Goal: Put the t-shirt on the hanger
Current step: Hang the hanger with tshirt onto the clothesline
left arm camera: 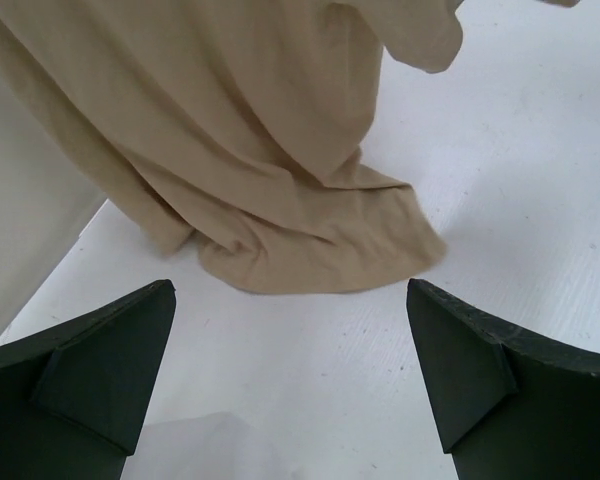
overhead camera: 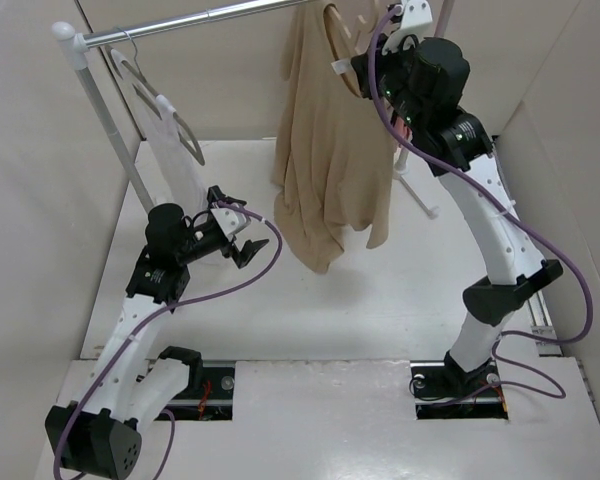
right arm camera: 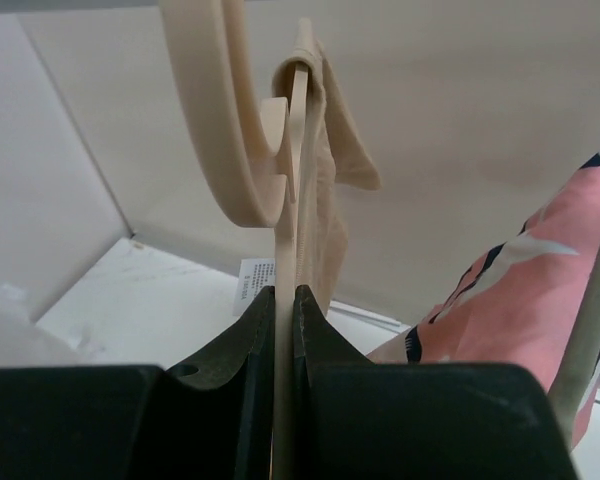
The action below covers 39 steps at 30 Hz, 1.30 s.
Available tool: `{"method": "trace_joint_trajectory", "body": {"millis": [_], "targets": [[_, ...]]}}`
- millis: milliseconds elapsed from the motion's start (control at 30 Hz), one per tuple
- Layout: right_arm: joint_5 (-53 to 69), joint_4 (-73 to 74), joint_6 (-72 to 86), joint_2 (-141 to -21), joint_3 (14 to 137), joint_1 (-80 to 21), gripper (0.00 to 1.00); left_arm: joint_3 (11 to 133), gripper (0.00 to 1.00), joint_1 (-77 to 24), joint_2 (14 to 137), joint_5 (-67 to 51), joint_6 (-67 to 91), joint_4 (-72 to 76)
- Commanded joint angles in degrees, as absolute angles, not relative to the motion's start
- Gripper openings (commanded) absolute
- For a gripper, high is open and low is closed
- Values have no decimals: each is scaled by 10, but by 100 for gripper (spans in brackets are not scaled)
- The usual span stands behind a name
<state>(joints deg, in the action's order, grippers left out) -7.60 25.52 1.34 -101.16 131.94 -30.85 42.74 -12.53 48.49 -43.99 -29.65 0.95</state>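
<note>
Right gripper (right arm camera: 285, 300) pinches the beige hanger (right arm camera: 215, 130) edge-on, its loop plainly visible beside the tan t-shirt (overhead camera: 325, 160). The left gripper (left arm camera: 290, 285) is spread wide, short of the hem.

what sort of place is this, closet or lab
Likely a lab robot cell, not a closet: bare white panels box in a table, robot arms bolted at its edge, a small clothes rail.

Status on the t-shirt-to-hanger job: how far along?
Done: the t-shirt is draped on the hanger, up by the rail. In hand: the right pincer is shut on the hanger's flat body; the left pincer is open, low, holding nothing. Left: the shirt hangs bunched, hem clear of the table; whether both shoulders are seated isn't visible, so likely straightening, then release.
</note>
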Motion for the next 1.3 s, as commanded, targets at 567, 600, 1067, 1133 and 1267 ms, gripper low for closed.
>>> {"method": "trace_joint_trajectory", "body": {"millis": [567, 600, 1067, 1133, 1267], "targets": [[-118, 121, 29, -1124, 1440, -240, 0, 404, 100, -128, 461, -415, -272, 59], [-118, 121, 29, -1124, 1440, -240, 0, 404, 100, -128, 461, -410, -272, 59], [-105, 138, 29, -1111, 1379, -241, 23, 394, 100, -128, 455, -399, -272, 54], [-129, 127, 16, -1061, 1309, -253, 66, 394, 100, -128, 455, -399, -266, 54], [-193, 99, -56, -973, 1205, -280, 97, 388, 100, -128, 455, -399, -266, 48]]}}
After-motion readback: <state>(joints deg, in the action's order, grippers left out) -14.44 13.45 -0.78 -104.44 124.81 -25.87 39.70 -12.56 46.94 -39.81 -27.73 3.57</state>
